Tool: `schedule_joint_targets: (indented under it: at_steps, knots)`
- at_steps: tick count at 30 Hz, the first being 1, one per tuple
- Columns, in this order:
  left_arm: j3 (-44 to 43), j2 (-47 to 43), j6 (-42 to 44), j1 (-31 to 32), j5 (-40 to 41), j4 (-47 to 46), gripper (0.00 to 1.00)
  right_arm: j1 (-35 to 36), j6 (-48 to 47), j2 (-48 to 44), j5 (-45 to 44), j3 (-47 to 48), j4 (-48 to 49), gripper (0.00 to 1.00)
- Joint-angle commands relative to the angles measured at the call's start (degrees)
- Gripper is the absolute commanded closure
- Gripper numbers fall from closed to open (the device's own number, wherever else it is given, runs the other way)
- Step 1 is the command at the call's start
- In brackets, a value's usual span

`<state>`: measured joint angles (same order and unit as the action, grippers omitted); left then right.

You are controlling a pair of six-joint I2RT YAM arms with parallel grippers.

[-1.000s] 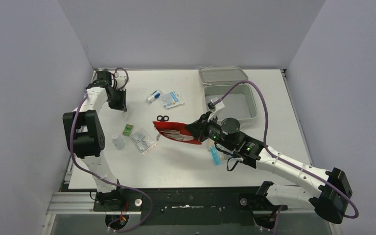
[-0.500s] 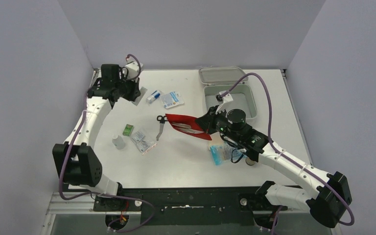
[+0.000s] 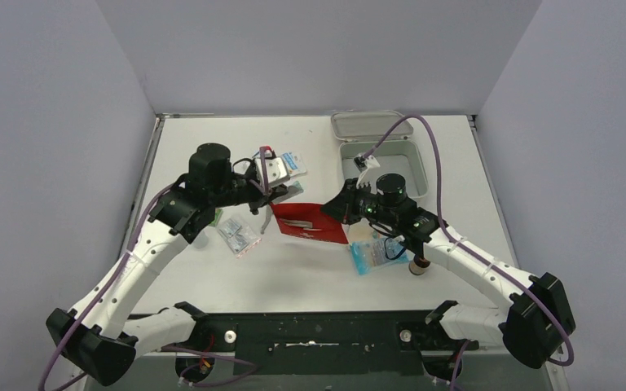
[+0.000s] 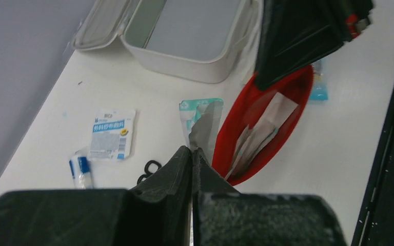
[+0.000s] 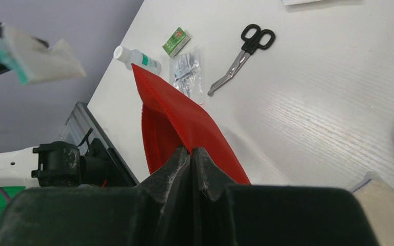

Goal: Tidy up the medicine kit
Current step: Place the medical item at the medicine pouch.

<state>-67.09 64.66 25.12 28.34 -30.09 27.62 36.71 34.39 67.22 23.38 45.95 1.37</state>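
I judge that the step in hand is filling the red pouch (image 4: 251,100), before anything goes into the medicine kit (image 4: 184,64). My right end effector (image 5: 191,151) is closed on the upper edge of the pouch and holds it lifted, so that its mouth gapes toward the left arm. White packets already show inside. My left end effector (image 4: 192,154) is closed on a thin teal and white sachet (image 4: 202,123), which hangs in the air just beside the pouch mouth.

The next move, as I see it, calls for bringing the sachet over the opening, pushing it down between the red walls and only then opening the fingers. The right side must hold firm, because the pouch is soft and its mouth can fold shut.

The medicine kit stands at the far right of the desk with its lid folded back. It is beyond both end effectors and touches neither. The right one is near its near left corner, and the left one is farther, with the pouch between.
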Motion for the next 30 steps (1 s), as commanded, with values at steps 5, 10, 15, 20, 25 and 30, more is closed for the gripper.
schedule_joint_targets:
  at_steps: [5,10,15,20,25,30]
  knots:
    - [3.3,-4.1,8.2,7.1,-6.9,1.1,1.0,-0.3,4.2,0.9,4.8,-0.6,7.3,1.0]
    - [6.2,-4.0,10.9,10.1,-4.1,0.7,1.0,0.1,4.8,1.4,6.3,-0.3,8.1,1.0]
    - [6.9,-2.6,12.5,11.4,-0.3,1.7,1.0,0.9,5.1,1.4,6.8,-0.3,8.4,1.0]
    - [7.8,-2.2,13.6,12.0,1.5,1.0,1.0,1.9,4.8,1.8,7.2,0.0,8.9,1.0]
    - [8.5,-3.5,14.1,12.0,2.1,-0.8,1.0,2.3,4.5,3.0,7.8,0.3,8.6,1.0]
    - [9.3,-6.2,14.8,12.1,4.3,-3.0,1.0,2.7,4.5,4.3,8.8,0.4,8.5,1.0]
